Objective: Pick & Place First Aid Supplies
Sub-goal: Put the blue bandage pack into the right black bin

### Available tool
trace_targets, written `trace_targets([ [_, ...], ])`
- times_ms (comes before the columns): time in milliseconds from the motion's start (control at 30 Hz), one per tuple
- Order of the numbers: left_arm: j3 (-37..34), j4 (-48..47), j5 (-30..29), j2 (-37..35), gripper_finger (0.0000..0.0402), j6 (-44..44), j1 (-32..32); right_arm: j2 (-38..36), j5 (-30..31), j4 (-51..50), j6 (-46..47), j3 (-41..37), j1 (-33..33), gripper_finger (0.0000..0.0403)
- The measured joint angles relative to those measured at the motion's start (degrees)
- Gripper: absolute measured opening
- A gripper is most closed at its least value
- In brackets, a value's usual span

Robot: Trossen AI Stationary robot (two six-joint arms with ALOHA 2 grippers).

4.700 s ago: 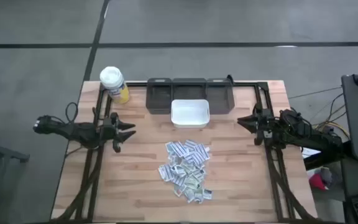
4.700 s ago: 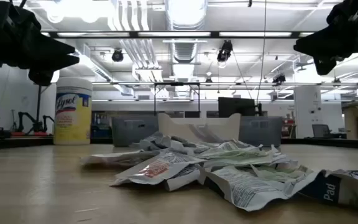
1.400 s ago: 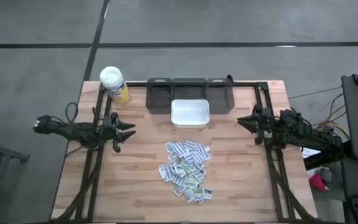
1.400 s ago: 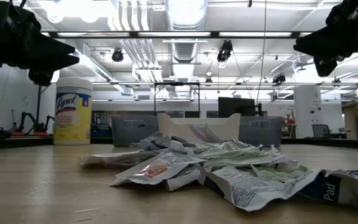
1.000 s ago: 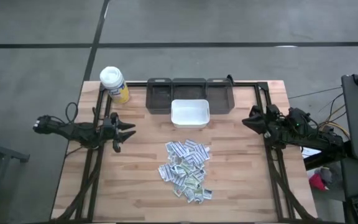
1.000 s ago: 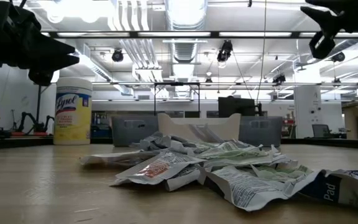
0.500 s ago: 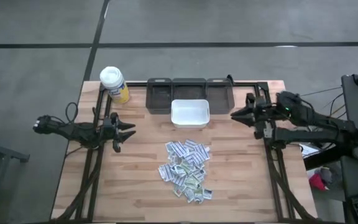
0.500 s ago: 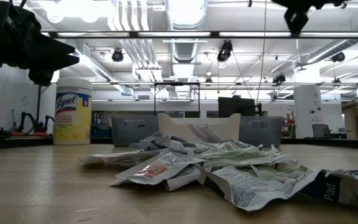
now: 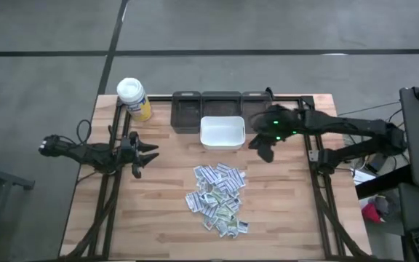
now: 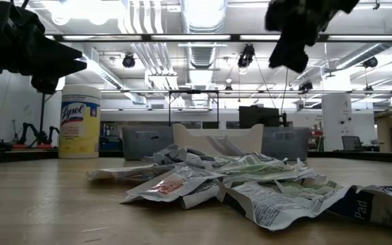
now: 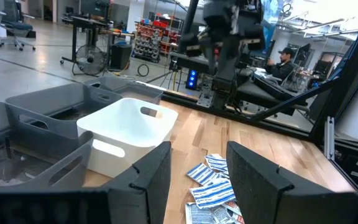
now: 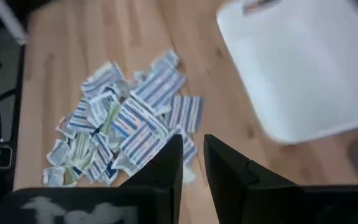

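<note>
The worktop is pale wooden planking with a dark frame along its sides, standing on a grey floor. The low view looks across it into a large room with ceiling lights, ducts and desks behind. At the far edge sits a row of grey bins, with a white tub just in front of them and a white-lidded yellow bottle at the far left corner.

The first aid supplies, a loose heap of small flat packets with blue, green and red print, lie in the middle of the worktop, nearer than the white tub.

The right gripper hangs above the worktop just to the right of the tub, up and to the right of the heap and clear of it. Its wrist view looks down on the packets and the tub's corner, with the jaws a narrow gap apart and nothing between them. The left gripper waits at the left side, well apart from the heap, jaws spread and empty.

The left wrist view alone shows a seated person beyond the worktop, and the right arm from the side. The low view shows the packets' crumpled edges and the bottle's label, and the high view the whole layout.
</note>
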Motion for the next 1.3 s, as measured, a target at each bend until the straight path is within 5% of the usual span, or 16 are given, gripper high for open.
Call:
trace_targets([
  [400, -0.48, 4.19, -0.09, 0.00, 0.0161, -1.67, 0.00, 17.61, -0.02, -16.61, -4.89, 8.43, 0.11, 0.0063],
  [933, -0.21, 22.47, -0.07, 0.00, 0.0161, -0.62, 0.00, 15.15, 0.00, -9.93, -5.53, 0.10, 0.63, 0.0063],
  [1300, 6.26, 8.60, 4.43, 6.34, 0.0161, -6.79, -0.02, 15.36, -0.07, 0.84, -2.93, -2.44, 5.88, 0.0063],
])
